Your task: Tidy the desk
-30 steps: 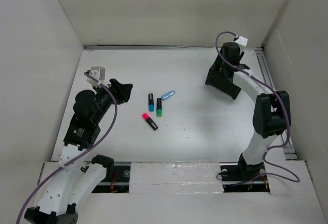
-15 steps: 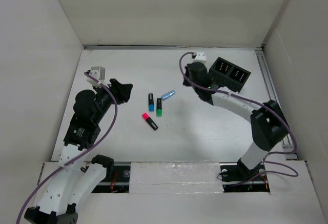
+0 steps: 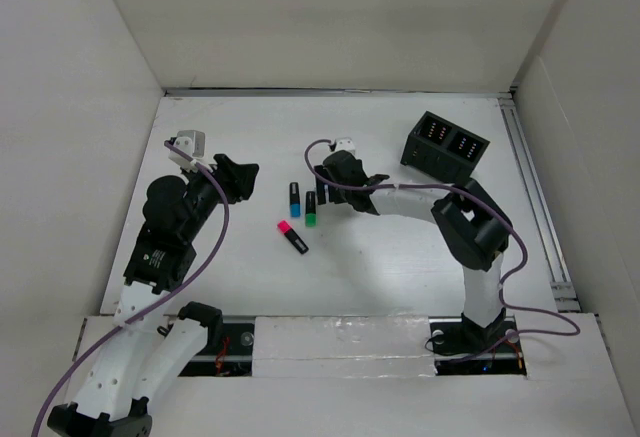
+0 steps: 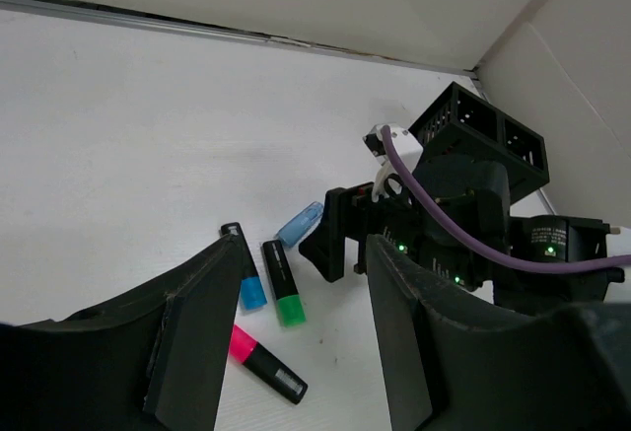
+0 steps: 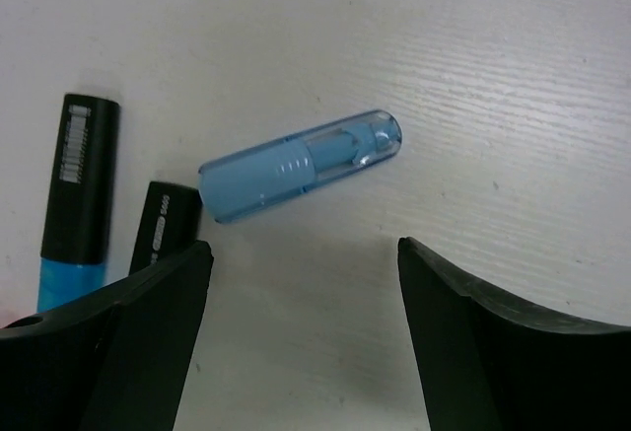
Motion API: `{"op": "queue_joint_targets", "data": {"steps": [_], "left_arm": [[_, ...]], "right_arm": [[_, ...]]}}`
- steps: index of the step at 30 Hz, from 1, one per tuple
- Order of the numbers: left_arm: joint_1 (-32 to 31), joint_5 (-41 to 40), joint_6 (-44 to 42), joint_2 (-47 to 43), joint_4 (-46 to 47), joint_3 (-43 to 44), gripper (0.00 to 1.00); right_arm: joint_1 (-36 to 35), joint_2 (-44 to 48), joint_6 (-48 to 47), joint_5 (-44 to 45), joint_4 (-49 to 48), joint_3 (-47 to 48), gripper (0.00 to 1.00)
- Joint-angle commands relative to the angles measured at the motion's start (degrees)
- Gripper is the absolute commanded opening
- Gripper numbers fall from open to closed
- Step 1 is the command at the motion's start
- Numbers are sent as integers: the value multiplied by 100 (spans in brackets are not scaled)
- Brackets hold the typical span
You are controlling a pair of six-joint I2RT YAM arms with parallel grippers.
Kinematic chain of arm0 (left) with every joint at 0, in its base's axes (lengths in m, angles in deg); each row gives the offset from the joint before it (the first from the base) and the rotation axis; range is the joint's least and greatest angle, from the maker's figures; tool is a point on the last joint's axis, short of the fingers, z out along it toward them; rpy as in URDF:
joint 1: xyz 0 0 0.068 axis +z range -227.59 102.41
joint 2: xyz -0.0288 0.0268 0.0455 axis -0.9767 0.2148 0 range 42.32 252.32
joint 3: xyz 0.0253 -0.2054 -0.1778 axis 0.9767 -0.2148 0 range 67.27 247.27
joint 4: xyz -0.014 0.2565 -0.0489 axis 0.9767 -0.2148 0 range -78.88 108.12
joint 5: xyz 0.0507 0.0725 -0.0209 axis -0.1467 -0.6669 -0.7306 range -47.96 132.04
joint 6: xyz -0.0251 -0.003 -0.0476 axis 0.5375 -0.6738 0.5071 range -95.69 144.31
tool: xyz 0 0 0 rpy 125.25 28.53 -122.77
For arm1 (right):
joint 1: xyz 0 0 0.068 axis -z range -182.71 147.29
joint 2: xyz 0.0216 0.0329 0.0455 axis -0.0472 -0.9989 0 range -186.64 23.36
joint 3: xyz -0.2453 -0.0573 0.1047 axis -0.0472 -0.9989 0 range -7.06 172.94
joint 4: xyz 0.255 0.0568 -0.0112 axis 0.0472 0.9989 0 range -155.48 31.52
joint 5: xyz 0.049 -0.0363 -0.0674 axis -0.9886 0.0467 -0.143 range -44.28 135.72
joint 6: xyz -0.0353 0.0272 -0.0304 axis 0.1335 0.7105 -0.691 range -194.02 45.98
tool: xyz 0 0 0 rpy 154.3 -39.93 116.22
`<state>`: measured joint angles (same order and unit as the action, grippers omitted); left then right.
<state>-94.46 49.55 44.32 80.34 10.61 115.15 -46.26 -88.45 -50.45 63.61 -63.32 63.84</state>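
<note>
Blue cap (image 5: pixel 301 167) is lying just ahead of our right gripper (image 5: pixel 304 253), jaws spread wide; our left gripper (image 4: pixel 306 249) is hovering, jaws apart, markers (image 4: pixel 281 281) lying beyond it.

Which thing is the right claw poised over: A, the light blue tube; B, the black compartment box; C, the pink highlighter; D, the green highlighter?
A: the right wrist view shows the light blue tube just ahead of the open right claw, untouched.
</note>
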Motion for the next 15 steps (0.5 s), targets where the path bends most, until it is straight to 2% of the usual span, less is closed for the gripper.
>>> {"op": "queue_joint_targets", "data": {"steps": [1,5,9,15], "left_arm": [[25,84,-41,-93,285,-33,49],[25,85,-32,-119,303,-24,49],[25,128,-32,-146,302,-33,49],[25,181,-32,-154,311,-24,49]], "right_arm": [[57,-278,95,153,66,513,81],[57,-639,86,197,390,1083,78],[57,-816,104,110,347,1224,75],[57,-1027,121,294,584,1566,63]]}}
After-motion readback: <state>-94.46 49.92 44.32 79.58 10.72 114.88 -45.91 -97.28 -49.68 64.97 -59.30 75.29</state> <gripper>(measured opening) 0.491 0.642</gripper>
